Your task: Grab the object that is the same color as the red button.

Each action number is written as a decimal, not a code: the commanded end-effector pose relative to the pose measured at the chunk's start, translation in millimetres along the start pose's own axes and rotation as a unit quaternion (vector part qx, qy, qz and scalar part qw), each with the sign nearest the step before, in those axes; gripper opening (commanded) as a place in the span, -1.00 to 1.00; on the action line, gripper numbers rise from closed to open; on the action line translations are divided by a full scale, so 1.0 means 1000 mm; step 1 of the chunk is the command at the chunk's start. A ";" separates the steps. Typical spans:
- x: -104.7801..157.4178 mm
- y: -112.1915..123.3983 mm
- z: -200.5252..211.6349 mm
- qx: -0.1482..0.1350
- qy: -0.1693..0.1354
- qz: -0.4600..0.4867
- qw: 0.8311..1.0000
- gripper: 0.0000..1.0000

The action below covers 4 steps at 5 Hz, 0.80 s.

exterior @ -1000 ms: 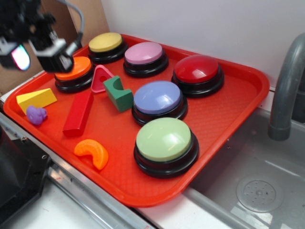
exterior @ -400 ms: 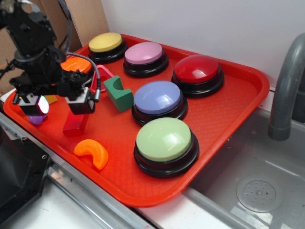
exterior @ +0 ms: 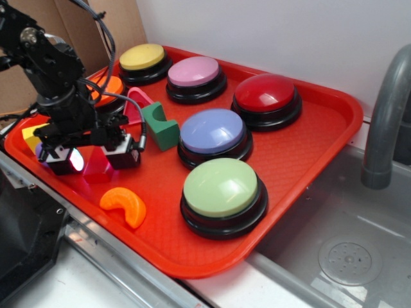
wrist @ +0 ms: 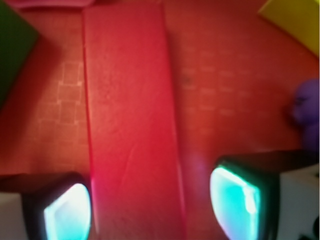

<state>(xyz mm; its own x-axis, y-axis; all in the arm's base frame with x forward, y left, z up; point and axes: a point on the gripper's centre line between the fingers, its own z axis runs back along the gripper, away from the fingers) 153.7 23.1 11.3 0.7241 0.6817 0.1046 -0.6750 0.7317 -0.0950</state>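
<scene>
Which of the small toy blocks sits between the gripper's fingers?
The long red bar. It runs between the two fingers of the open gripper; the orange crescent, green block and yellow wedge lie outside them.

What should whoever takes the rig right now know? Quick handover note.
Gripper: open, low over the tray, fingers straddling the near end of the red bar. One finger sits close against the bar, the other has a gap. No grasp yet.
Red bar: flat on the tray, between the green block and the yellow wedge.
Red button: back right of the tray, untouched.
Done: target picked and gripper lined up.
Left: close on the bar and lift.
</scene>
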 end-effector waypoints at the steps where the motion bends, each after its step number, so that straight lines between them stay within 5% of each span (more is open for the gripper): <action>1: 0.005 0.001 0.000 -0.002 -0.021 0.007 1.000 -1.00; 4: 0.019 -0.022 0.062 0.020 -0.015 -0.134 0.991 -1.00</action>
<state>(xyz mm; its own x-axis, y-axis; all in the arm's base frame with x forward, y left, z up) 165.3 17.8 65.5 0.8735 0.4734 0.1140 -0.4758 0.8795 -0.0061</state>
